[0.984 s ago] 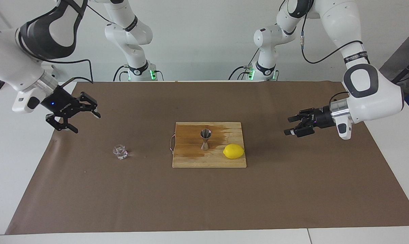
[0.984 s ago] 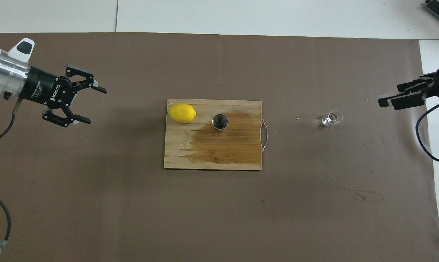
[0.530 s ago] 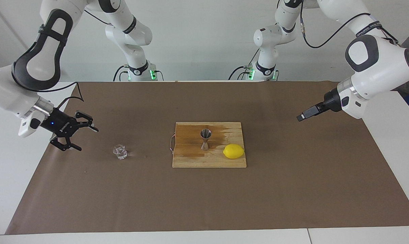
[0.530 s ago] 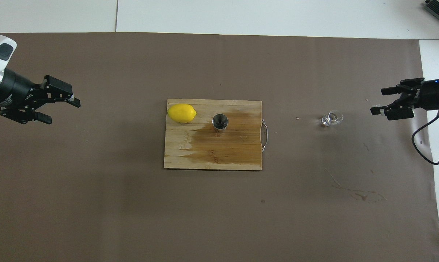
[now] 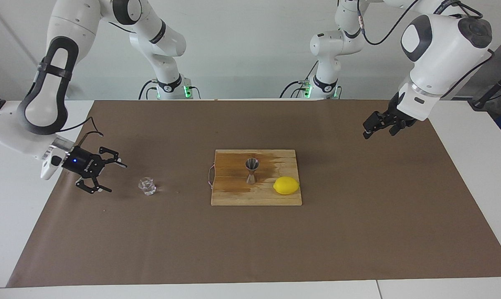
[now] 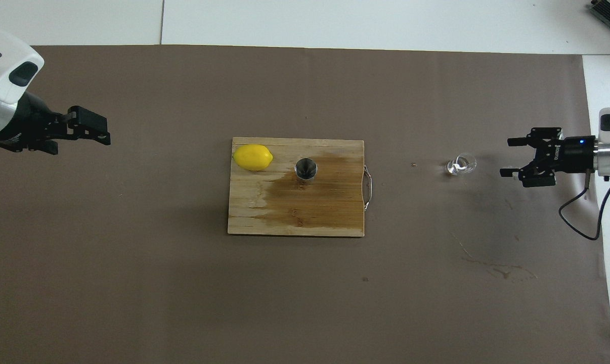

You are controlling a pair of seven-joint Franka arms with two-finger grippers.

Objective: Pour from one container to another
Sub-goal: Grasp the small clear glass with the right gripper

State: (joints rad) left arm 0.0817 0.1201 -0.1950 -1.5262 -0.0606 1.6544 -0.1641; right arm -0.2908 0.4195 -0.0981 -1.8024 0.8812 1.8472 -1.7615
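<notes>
Right tool [image 5: 108, 177] dropped low beside glass cup [image 5: 147, 186], fingers wide, empty; left tool [image 5: 377, 125] lifted away, open. Cup at 3 o'clock of jigger [image 5: 251, 170]. Light, slippery, fragile; grip sidewall.

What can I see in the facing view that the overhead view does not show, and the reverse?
Only the facing view shows the arm bases and the jigger's hourglass side. Only the overhead view shows stains on the brown paper. Both show the glass cup, the lemon on the cutting board, the open right gripper beside the cup, and the left gripper waiting aloft.
</notes>
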